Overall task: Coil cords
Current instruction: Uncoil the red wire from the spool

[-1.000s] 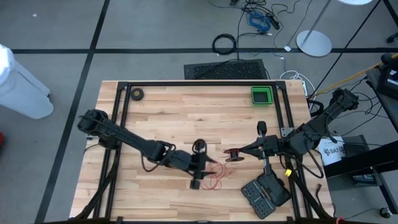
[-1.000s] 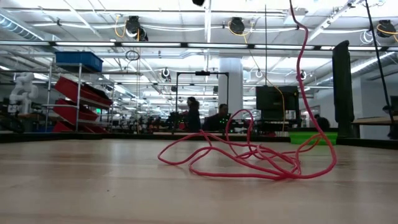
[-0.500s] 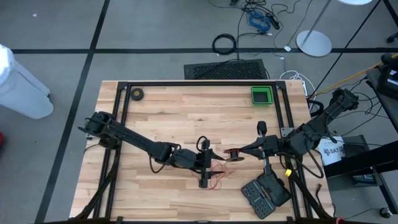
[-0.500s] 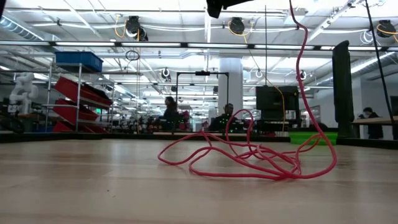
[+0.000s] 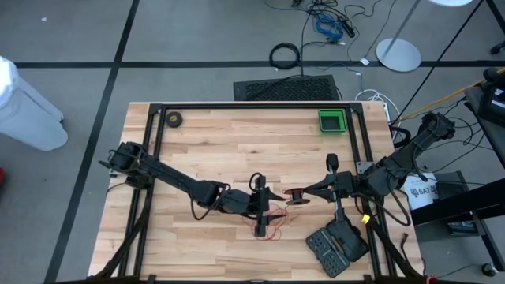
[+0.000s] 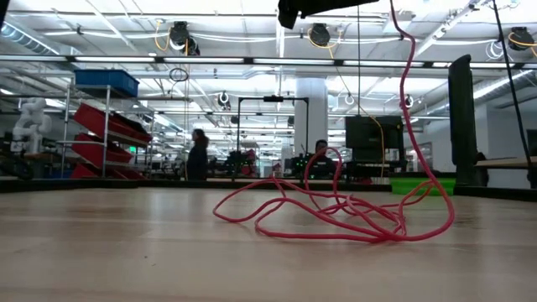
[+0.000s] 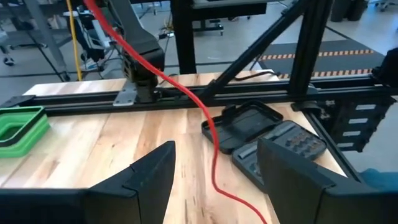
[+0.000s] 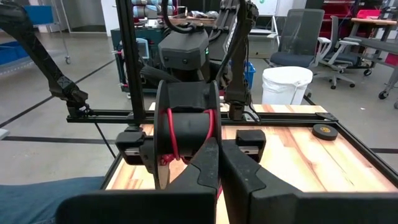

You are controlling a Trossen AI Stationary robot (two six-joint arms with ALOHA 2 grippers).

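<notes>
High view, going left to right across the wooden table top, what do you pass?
Small black ring-shaped roll near the far left corner → left gripper, open over the loose thin red cord → small round black reel → right gripper, shut on the reel → green rectangular tray → black case.

You see two dark jointed arms | left gripper: broad matte-black wedge fingers; right gripper: black tapered fingers; loose black cabling
</notes>
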